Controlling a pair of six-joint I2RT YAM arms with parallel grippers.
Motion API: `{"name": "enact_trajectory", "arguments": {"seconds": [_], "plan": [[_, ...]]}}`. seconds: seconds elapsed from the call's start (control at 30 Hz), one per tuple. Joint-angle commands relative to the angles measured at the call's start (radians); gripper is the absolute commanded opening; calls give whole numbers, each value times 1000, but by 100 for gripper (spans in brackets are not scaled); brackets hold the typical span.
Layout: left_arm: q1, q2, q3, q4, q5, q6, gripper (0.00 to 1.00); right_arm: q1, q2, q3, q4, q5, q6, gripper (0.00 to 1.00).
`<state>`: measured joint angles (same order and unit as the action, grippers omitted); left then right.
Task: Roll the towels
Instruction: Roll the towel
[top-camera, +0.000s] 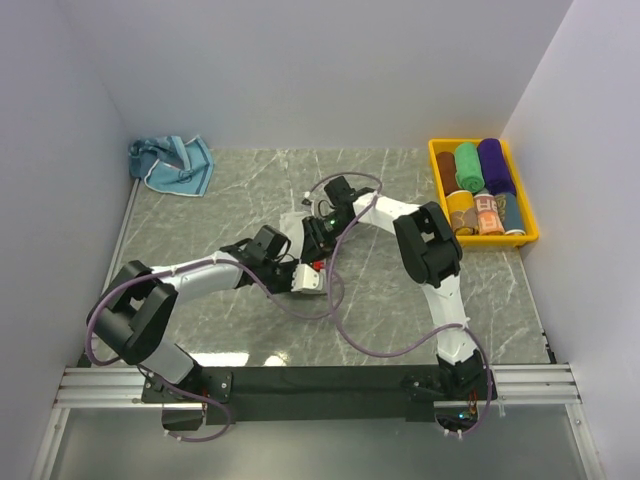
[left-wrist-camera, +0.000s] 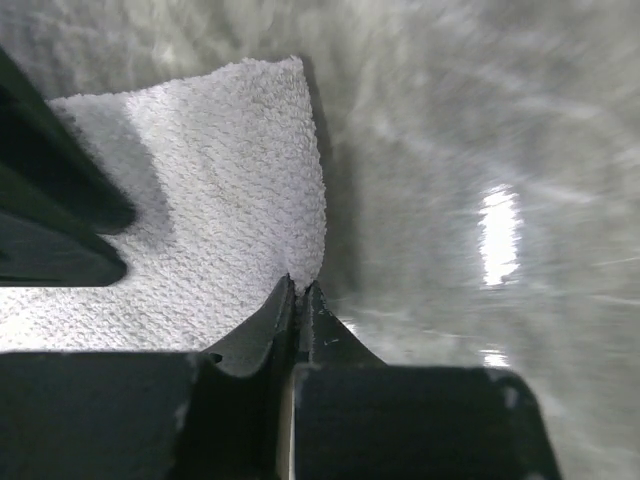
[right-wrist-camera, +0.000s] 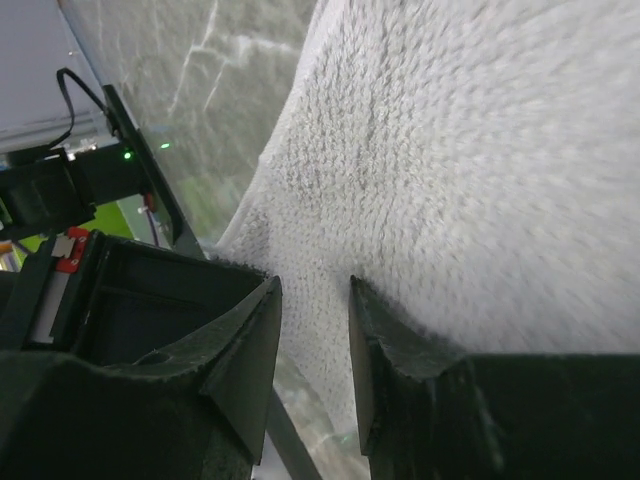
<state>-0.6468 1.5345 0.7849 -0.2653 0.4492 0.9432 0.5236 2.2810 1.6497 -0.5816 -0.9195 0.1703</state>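
A pale grey-white towel (top-camera: 292, 220) lies at the table's middle, mostly hidden under both arms. My left gripper (top-camera: 320, 264) is shut on its edge; in the left wrist view the fingertips (left-wrist-camera: 302, 285) pinch the edge just below the towel's (left-wrist-camera: 200, 220) corner. My right gripper (top-camera: 316, 246) is right beside it. In the right wrist view its jaws (right-wrist-camera: 315, 290) stand apart, with the towel (right-wrist-camera: 450, 150) showing in the gap and hanging in front. A light blue towel (top-camera: 172, 163) lies crumpled at the back left.
A yellow bin (top-camera: 433, 168) at the back right holds several rolled towels, among them green (top-camera: 468, 165), purple (top-camera: 494, 165) and brown (top-camera: 447, 168). Purple cables loop over the table near both arms. White walls close in the left, back and right.
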Motion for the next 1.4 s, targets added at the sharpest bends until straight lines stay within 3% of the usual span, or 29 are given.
{"name": "enact_trajectory", "arguments": {"seconds": [0.0, 0.3, 0.47, 0.7, 0.87, 1.13, 1.37], "plan": [[1, -20, 76, -139, 129, -95, 1, -45, -109, 53, -73, -7, -51, 41], [71, 33, 198, -239, 253, -241, 1, -140, -126, 157, -173, 16, -114, 42], [153, 133, 333, -288, 318, -297, 1, -166, -172, 127, -150, 24, -137, 49], [216, 265, 482, -333, 342, -337, 1, -165, -120, 191, -184, 4, -126, 48], [239, 355, 548, -313, 325, -365, 3, -183, -182, 96, -138, 1, -124, 48], [272, 478, 590, -291, 336, -428, 5, -189, -227, -37, -97, -38, -146, 62], [288, 544, 669, -328, 348, -452, 7, -154, -221, -110, -14, -48, -109, 64]]}}
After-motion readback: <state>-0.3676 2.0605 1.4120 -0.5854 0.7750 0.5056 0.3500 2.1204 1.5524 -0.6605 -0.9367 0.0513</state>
